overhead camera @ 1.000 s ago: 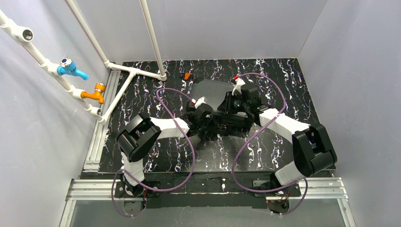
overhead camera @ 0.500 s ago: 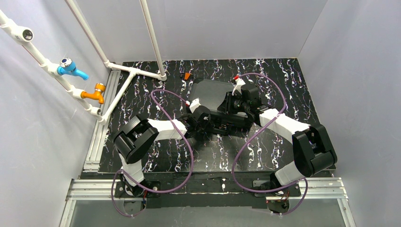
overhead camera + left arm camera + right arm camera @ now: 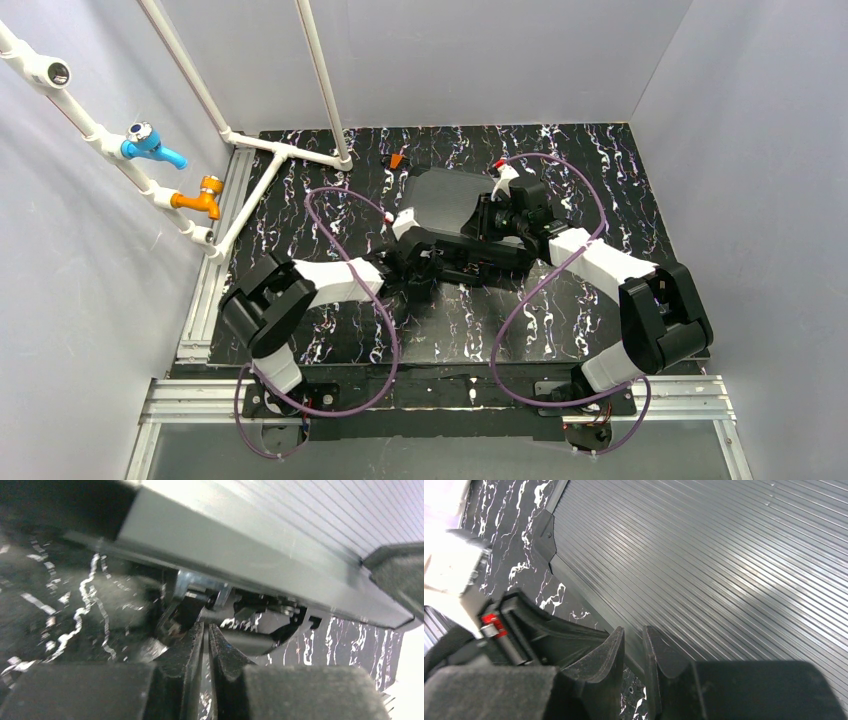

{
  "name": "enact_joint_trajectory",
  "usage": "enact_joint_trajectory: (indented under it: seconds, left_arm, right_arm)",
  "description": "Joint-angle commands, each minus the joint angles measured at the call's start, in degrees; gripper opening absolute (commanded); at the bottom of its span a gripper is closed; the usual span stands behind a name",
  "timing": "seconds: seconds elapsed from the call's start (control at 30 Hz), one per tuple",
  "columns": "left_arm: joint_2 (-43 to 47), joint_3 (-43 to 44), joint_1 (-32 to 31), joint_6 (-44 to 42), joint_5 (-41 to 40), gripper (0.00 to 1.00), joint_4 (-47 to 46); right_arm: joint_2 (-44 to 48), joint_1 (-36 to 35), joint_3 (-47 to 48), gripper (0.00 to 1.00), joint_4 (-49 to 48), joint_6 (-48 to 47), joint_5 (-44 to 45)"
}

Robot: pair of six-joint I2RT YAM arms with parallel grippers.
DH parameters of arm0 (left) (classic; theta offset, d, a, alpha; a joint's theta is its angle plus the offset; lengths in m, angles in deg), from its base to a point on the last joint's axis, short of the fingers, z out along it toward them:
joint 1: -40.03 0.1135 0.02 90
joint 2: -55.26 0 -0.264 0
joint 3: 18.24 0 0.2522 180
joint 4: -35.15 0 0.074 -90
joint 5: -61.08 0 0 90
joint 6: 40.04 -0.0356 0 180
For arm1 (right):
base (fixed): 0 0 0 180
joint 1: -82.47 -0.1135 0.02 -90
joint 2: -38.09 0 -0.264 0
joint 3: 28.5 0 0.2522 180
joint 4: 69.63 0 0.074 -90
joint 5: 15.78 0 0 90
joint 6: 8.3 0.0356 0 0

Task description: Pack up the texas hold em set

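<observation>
Left arm is swinging its elbow outward and nearer; its gripper (image 3: 206, 630), fingers almost touching and empty, is nosing at the metal latch (image 3: 192, 587). Black hard case (image 3: 450, 200) is lying closed mid-surface (image 3: 600, 170), with the right gripper (image 3: 634, 635) pinched shut, empty, over its ribbed lid. Judging it rigid, slick and chip-heavy: best taken by latch or edges.

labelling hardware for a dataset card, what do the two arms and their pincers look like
The left arm and right arm have white shells with black joints. A looping purple cable trails along each. The left pincer and right pincer have matte black tapered fingers.
</observation>
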Motion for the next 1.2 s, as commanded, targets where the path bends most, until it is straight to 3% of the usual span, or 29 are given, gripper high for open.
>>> enact_joint_trajectory:
  seconds: [0.0, 0.27, 0.53, 1.0, 1.1, 1.17]
  left_arm:
    - [7.8, -5.6, 2.4, -7.1, -11.0, 0.13, 7.5]
    - [24.0, -13.1, 2.3, -15.0, -12.3, 0.35, 9.5]
    - [38.6, -13.9, 2.3, -20.7, -15.5, 0.58, 21.9]
    - [53.8, -4.1, 2.6, -33.3, -20.1, 0.95, 39.4]
    - [54.6, -0.6, 2.5, -35.0, -19.9, 0.98, 42.0]
    - [54.8, 1.2, 2.5, -36.3, -19.5, 0.98, 43.0]
  right_arm:
    - [-2.9, 0.0, -2.6, 0.29, 20.7, -2.7, 4.2]
    - [-2.0, 0.0, 2.0, 0.3, 23.5, -3.1, 4.8]
    - [-1.7, 0.0, 7.4, 0.31, 26.6, -3.8, 5.2]
    - [2.1, 0.0, 18.0, 0.35, 32.1, -5.6, 6.2]
    - [3.4, 0.0, 20.6, 0.39, 33.1, -5.9, 6.2]
    - [4.6, 0.0, 22.2, 0.47, 33.4, -6.1, 6.3]
